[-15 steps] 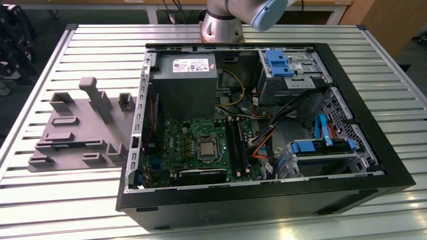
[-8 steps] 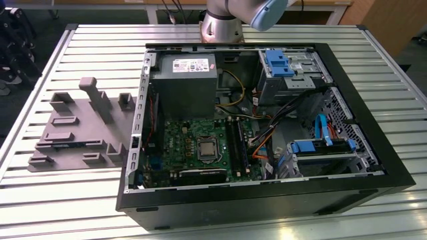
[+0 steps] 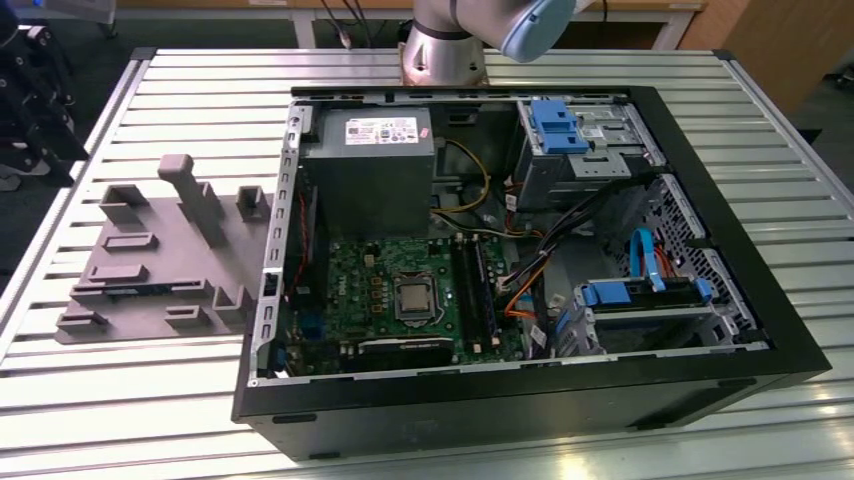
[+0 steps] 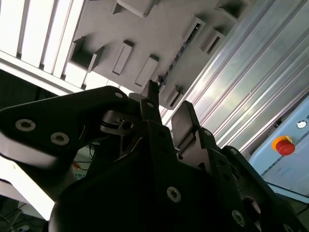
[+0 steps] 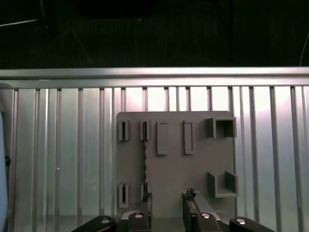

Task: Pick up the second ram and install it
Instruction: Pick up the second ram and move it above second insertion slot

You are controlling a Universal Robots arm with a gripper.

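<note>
Ram [image 5: 145, 162] stands on edge in a grey slotted fixture [image 5: 193, 169], held between two end slots. It reads as a thin dark line in both wrist views [image 4: 171, 63]. In the exterior view it is a short blue-green strip [image 3: 134, 291] low in the fixture [image 3: 160, 230], toward the near edge.

Claw [image 5: 168, 209]: fingers [image 5: 146, 207] apart, nothing between them. It hangs over the fixture's near edge, well above the ram, not touching.

The fixture lies on the ribbed metal tabletop [image 3: 134, 400], on the exterior view's left. The open computer case [image 3: 534, 385] sits just beside it on the right.

The exterior view shows the motherboard [image 3: 374, 280], blue brackets [image 3: 554, 125] and the arm [image 3: 447, 45] behind the case. The second wrist view adds a red button [image 4: 285, 145].
</note>
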